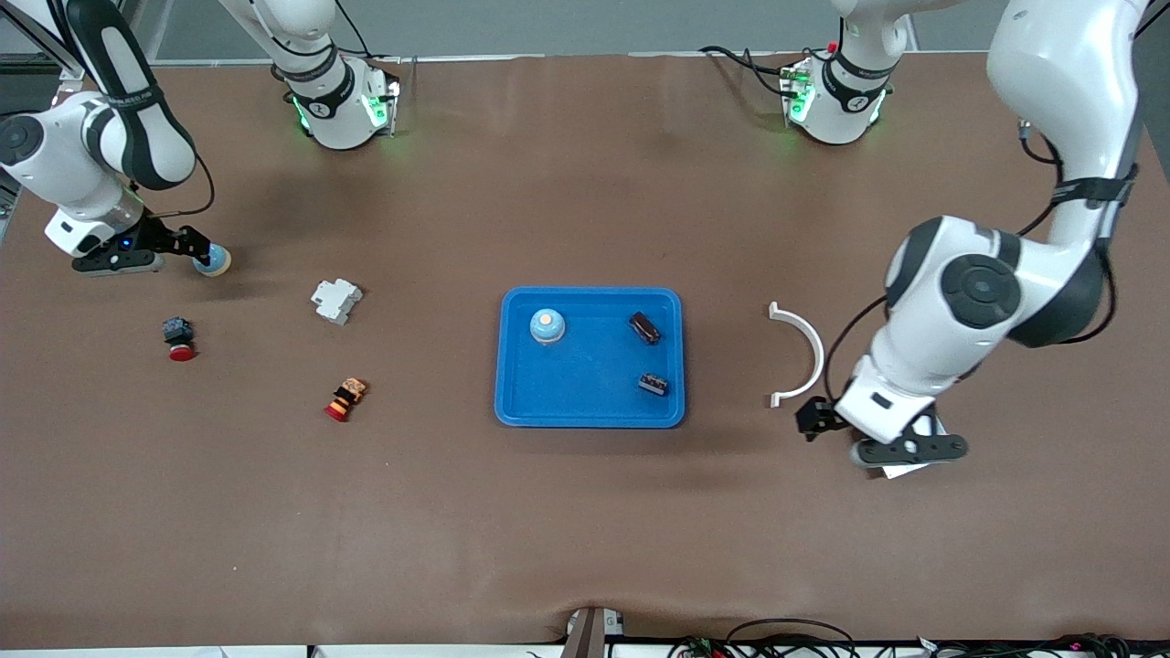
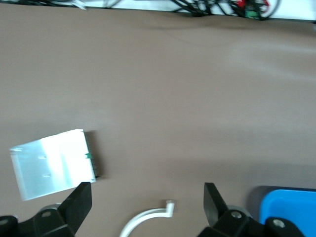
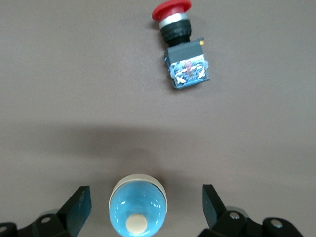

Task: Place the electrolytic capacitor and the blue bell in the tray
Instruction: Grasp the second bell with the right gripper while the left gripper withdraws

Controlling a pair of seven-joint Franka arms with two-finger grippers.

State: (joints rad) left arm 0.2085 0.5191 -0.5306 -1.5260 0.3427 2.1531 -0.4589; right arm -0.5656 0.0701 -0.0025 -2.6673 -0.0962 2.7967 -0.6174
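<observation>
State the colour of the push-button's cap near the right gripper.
Red; the push-button shows best in the right wrist view.

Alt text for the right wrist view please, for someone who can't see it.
The right gripper hangs open over a blue bell that stands on the brown table, one finger on each side of it and neither touching. Farther along the table lies a red mushroom-head push button on its side.

Tray [image 1: 590, 402] mid-tabletop: bell [image 1: 547, 325] in it at 10 o'clock, two capacitors [image 1: 644, 328] [image 1: 653, 384] at 2 and 4. Curved bracket [image 1: 803, 355] beside tray toward left arm's end; push-button [image 1: 179, 338] toward right arm's end.
</observation>
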